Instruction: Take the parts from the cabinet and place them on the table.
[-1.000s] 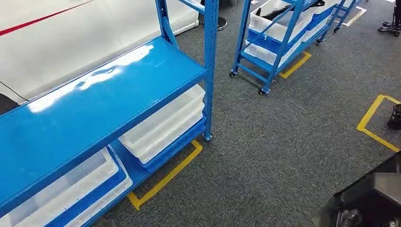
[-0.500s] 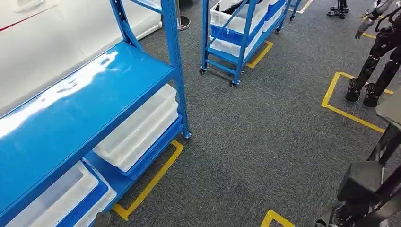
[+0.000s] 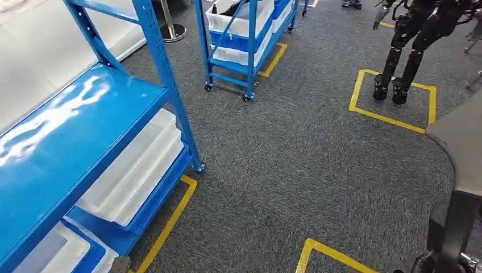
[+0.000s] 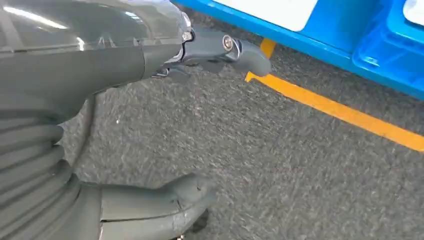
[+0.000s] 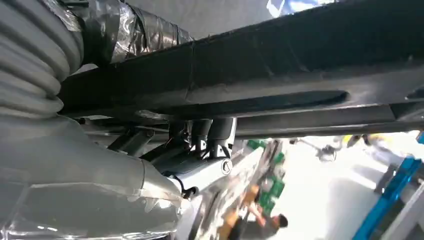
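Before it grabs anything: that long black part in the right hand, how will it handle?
The long black part looks rigid: straight edges, no sag along its span. Being long and held near one end, it would probably lever against the right hand and tip. Its glossy surface may be slippery.

right hand, black part against fingers

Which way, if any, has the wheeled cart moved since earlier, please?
No: the wheeled cart keeps its place beside the yellow tape; the camera turned.
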Controlling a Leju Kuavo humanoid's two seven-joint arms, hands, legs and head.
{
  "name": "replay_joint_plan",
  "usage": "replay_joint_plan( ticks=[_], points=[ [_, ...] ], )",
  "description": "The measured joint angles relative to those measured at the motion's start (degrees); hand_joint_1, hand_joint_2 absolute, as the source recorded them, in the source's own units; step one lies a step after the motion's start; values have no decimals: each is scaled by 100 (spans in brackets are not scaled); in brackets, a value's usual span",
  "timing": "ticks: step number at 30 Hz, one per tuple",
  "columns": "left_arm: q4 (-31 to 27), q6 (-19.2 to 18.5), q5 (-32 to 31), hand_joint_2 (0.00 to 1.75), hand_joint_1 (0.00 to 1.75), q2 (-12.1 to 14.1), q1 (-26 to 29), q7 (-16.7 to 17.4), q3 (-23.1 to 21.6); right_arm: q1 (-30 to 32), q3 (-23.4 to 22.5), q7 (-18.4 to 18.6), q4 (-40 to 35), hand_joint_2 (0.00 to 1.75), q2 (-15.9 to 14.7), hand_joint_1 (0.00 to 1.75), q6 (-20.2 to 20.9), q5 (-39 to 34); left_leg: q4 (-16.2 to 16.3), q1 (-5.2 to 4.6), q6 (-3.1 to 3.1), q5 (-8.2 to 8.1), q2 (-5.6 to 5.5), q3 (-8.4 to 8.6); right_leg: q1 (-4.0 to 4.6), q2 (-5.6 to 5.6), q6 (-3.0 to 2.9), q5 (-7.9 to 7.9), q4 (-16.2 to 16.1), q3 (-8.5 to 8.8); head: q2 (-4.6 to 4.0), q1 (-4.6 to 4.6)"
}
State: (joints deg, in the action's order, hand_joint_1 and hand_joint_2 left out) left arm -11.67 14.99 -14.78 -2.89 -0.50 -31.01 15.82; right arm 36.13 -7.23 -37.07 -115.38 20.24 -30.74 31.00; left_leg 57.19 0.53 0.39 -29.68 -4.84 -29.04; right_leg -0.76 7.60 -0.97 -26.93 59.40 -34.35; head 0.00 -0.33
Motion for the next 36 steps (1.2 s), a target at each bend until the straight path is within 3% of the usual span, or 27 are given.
replay_joint_plan(
  ticks=[2,3,4,5,6,8,9,10,11,12,13,17,18,19,20,22,23,24,26,27,28,29,32,33,34,35,36],
  points=[
    [0,9,-57,175,0,0,-9,-24,2,51,-64,209,-18,175,0,175,-461,615,-87,7,58,67,141,37,4,119,95,52,-47,-20,0,-2],
    [0,7,-118,175,0,0,-18,-29,2,76,-144,355,-35,175,-2,175,-673,1013,-150,50,80,112,241,67,11,-202,90,-12,54,-39,0,0],
    [0,7,-164,175,0,0,-14,-40,2,82,-224,539,-83,175,-4,175,-821,1384,-180,31,119,121,300,77,48,-555,101,-186,264,-150,0,24],
    [0,7,-194,175,0,0,0,-18,2,80,-319,666,-138,175,-4,175,-864,1679,-179,17,128,119,400,74,42,-674,120,-417,629,-329,0,22],
    [0,13,-216,175,0,0,16,13,4,81,-398,806,-181,175,-6,175,-869,1895,-176,6,137,112,492,72,28,-710,136,-640,1070,-542,0,24],
    [0,28,-249,175,0,4,9,33,26,79,-598,1240,-317,175,-7,175,-869,2565,-169,-1,133,99,688,62,-5,-726,169,-837,1705,-844,0,22],
    [0,31,-280,175,0,2,-4,35,39,76,-700,1461,-394,175,-7,175,-869,2912,-169,-1,123,89,767,61,-17,-737,184,-730,1630,-786,0,24],
    [0,35,-300,175,0,2,-17,46,48,77,-790,1665,-481,175,-7,175,-871,3262,-165,2,108,74,844,75,-27,-766,196,-521,1292,-584,0,24],
    [0,44,-326,175,0,-4,-30,63,66,78,-866,1893,-597,175,-7,175,-871,3646,-156,6,86,49,915,98,-40,-823,198,-263,723,-245,0,24],
    [0,46,-354,175,0,-9,-39,74,88,78,-890,2045,-672,175,-7,175,-875,3889,-140,7,63,27,964,123,-40,-964,192,-94,256,44,0,26],
    [0,48,-378,175,0,-11,-45,85,125,64,-914,2213,-754,175,-7,175,-877,4179,-131,-14,24,-1,1025,121,21,-1201,164,-200,-12,198,0,24],
    [0,55,-413,175,0,-22,-71,137,162,108,-973,2440,-899,175,-7,175,-895,4517,-113,-22,-94,-49,1208,198,53,-953,49,-149,-43,142,0,24],
    [0,52,-426,175,0,-39,-84,144,179,137,-977,2453,-920,175,-7,175,-897,4526,-81,5,-145,-109,1087,183,11,-908,2,-119,-84,165,0,18],
    [0,44,-452,175,0,-57,-89,148,186,155,-977,2481,-938,175,-2,175,-899,4524,74,15,-157,-256,771,125,6,-863,-25,-110,-90,162,0,17],
    [0,39,-468,175,0,-70,-79,157,186,150,-975,2486,-944,175,-2,175,-899,4524,473,26,-156,-512,610,-47,8,-818,-54,-102,-91,152,0,15],
    [0,35,-476,175,0,-79,-43,181,199,154,-973,2490,-944,175,-2,175,-899,4524,1436,20,-157,-932,528,-505,28,-683,-76,-99,-86,139,0,15],
    [2,35,-476,175,0,-81,-32,188,221,157,-973,2494,-944,175,-2,175,-899,4524,1757,19,-152,-984,524,-680,43,-602,-78,-99,-79,136,0,17],
    [2,35,-476,175,0,-90,-30,192,234,158,-973,2494,-944,175,-2,175,-899,4524,1782,19,-137,-888,519,-719,55,-525,-80,-101,-74,144,0,17],
    [2,35,-477,175,0,-98,-36,194,264,162,-973,2494,-944,175,-2,175,-899,4524,1063,8,-69,-343,462,-445,64,-355,-80,-102,-69,178,0,17],
    [2,35,-476,175,0,-101,-39,194,273,162,-973,2494,-944,175,-2,175,-899,4524,511,5,-31,-41,342,-216,64,-276,-79,-103,-69,199,0,17],
    [2,35,-476,175,0,-101,-32,194,278,164,-973,2494,-944,175,-2,175,-899,4524,148,5,6,75,48,-85,47,-217,-76,-104,-69,191,0,17],
    [4,35,-476,175,0,-103,-24,194,280,161,-973,2497,-944,175,-2,175,-899,4524,59,7,19,58,-53,-51,73,-138,-46,-100,-40,164,0,20],
    [2,9,-472,175,0,-105,-49,203,284,250,-973,2501,-949,175,-2,175,-902,4513,-16,-28,50,33,112,-7,18,67,85,-20,-89,85,0,15],
    [4,7,-470,175,0,-129,-53,205,286,264,-973,2499,-955,175,-2,175,-904,4515,-130,37,95,90,195,10,52,68,114,-32,-62,74,0,26],
    [2,-7,-474,175,0,-144,-59,205,286,278,-971,2488,-957,175,-2,175,-904,4511,-162,25,113,123,287,41,67,-299,111,-141,68,15,0,20],
    [4,-9,-474,175,0,-146,-59,203,288,277,-964,2483,-962,175,-4,175,-904,4504,-172,18,158,128,356,39,75,-535,127,-350,352,-126,0,44],
    [4,-22,-474,175,0,-146,-36,212,288,277,-945,2483,-960,175,-4,175,-904,4504,-171,1,163,125,450,38,57,-644,151,-591,793,-336,0,46]
  ],
)
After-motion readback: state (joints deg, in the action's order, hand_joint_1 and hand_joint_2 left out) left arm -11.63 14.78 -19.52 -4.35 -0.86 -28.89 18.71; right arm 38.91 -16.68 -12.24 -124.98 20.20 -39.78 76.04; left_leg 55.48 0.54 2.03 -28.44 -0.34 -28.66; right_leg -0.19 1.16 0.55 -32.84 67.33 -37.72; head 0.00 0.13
